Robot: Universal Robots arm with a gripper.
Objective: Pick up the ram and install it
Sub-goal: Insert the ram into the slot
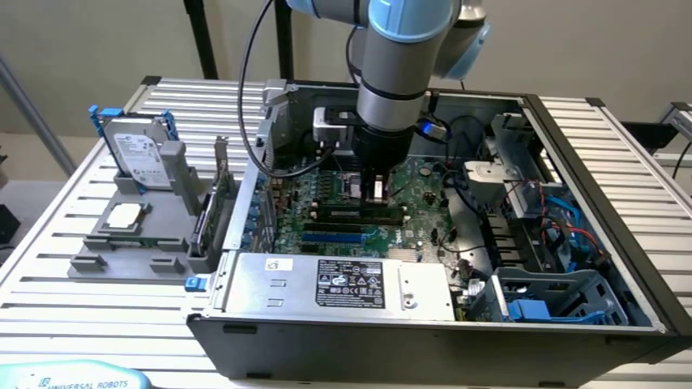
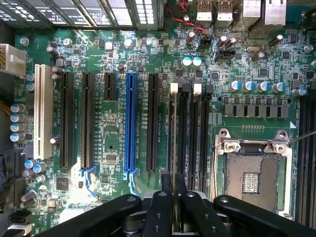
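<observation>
In the exterior view, nearest the camera, the computer case [image 1: 433, 332] lies open on the slatted counter [image 1: 65, 300], with the silver power supply [image 1: 346, 282] along its front edge. Behind that sits the green motherboard [image 1: 324, 203]. The gripper [image 1: 377, 188] hangs from the arm [image 1: 395, 57] straight down over the memory slots [image 1: 357, 215] in the middle of the board.

In the wrist view, the black fingers [image 2: 163, 207] are drawn close together, clamped on the ram [image 2: 174, 148], which shows edge-on as a thin dark strip between them. The stick stands upright in line with the memory slot [image 2: 172, 128] that has a white latch at its far end, just beside the blue slot's [image 2: 131, 123] black neighbour. Whether it is fully seated cannot be told. The empty processor socket [image 2: 252, 173] lies just beyond the slots.

Outside the case, toward the exterior view's left, a grey holder [image 1: 141, 235] on the counter carries a hard drive [image 1: 141, 154] with blue rails standing upright.
</observation>
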